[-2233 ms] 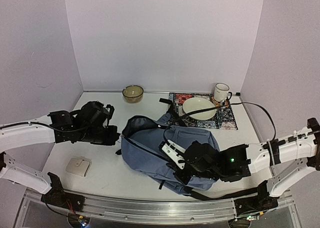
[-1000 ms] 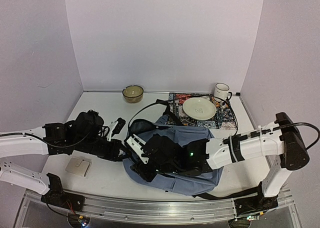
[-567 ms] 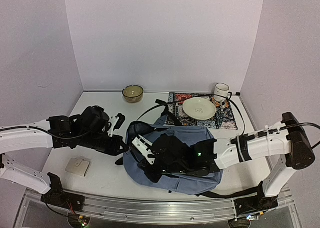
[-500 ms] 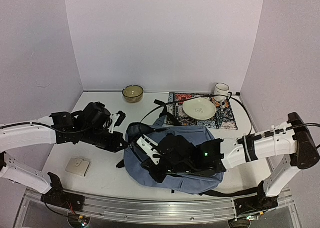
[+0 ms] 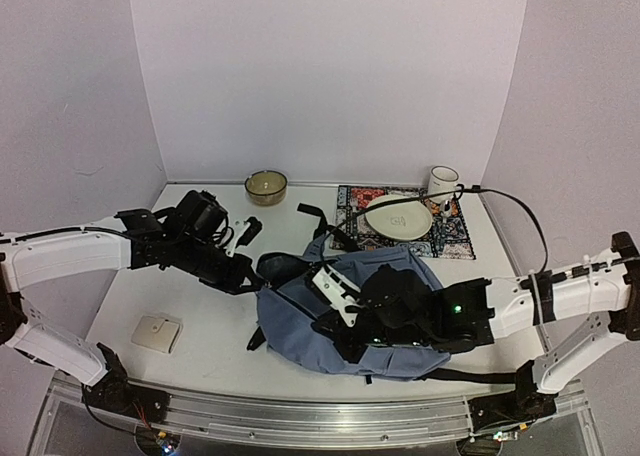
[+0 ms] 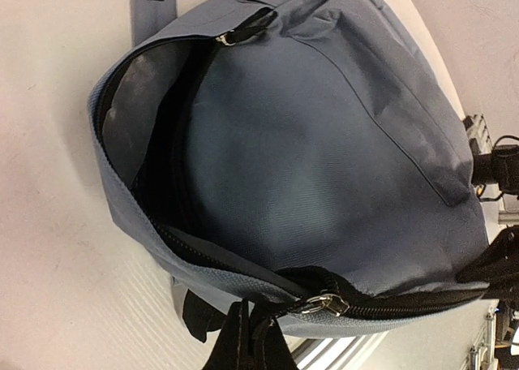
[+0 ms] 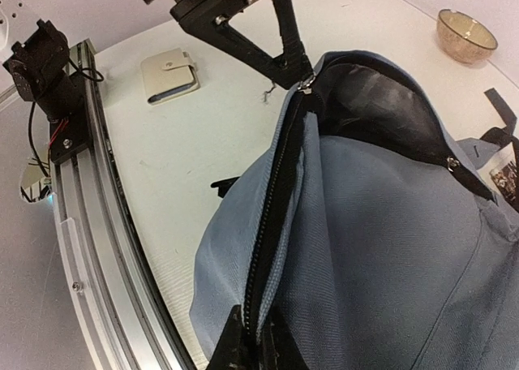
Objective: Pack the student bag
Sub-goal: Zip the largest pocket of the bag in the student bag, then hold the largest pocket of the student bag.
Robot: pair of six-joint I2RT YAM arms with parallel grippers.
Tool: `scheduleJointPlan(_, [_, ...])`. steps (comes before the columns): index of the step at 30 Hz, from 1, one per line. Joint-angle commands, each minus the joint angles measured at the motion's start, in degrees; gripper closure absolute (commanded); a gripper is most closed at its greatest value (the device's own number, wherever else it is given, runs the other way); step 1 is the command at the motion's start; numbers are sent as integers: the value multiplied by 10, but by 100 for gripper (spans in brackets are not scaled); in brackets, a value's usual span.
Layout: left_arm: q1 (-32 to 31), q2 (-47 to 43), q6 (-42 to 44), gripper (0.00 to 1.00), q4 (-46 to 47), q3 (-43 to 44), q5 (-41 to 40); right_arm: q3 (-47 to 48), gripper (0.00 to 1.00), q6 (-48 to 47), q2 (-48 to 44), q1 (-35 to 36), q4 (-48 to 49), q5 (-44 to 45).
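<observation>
Currently sprawling mid-table (image 5: 200, 311), front-centre: student bag (image 5: 390, 301), blue-grey fabric, blk zips, top gaping, showing dark lining. Being pinched at opening's zip edge by left gripper (image 7: 293, 68) & right gripper (image 7: 247, 342), both clamping tight.

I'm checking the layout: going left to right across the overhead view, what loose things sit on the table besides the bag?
Small cream square wallet → amber glass bowl → round cream plate → white mug with a dark rim

Matt blue-grey woven cloth student bag (image 6: 324, 183), shiny metal zipper pull (image 6: 324, 303), matt white table (image 6: 49, 224).
</observation>
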Motion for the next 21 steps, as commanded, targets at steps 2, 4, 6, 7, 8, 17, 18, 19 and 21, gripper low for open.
scheduleJointPlan(2, [95, -9, 5, 100, -3, 0, -165, -36, 99, 22, -96, 27, -144, -39])
scheduleJointPlan(4, [94, -12, 2, 100, -2, -2, -67, -22, 96, 32, -90, 27, -153, -31])
scheduleJointPlan(6, [76, -19, -8, 100, 0, -3, -5, -4, 90, 38, -75, 27, -162, -34])
scheduleJointPlan(7, [61, -26, -16, 100, 2, -4, 13, 9, 83, 43, -66, 27, -165, -31])
scheduleJointPlan(8, [42, -31, -25, 100, 3, -3, 25, 20, 74, 48, -56, 27, -168, -26])
scheduleJointPlan(17, [-33, -87, -107, 100, 23, -30, 84, 110, 45, 109, 30, 28, -144, -6])
scheduleJointPlan(18, [-38, -91, -112, 100, 28, -33, 88, 121, 43, 116, 41, 28, -139, 0])
scheduleJointPlan(19, [-44, -95, -118, 100, 34, -36, 93, 132, 42, 125, 53, 28, -135, 10])
scheduleJointPlan(21, [-54, -98, -127, 100, 44, -37, 99, 160, 41, 137, 78, 29, -126, 22])
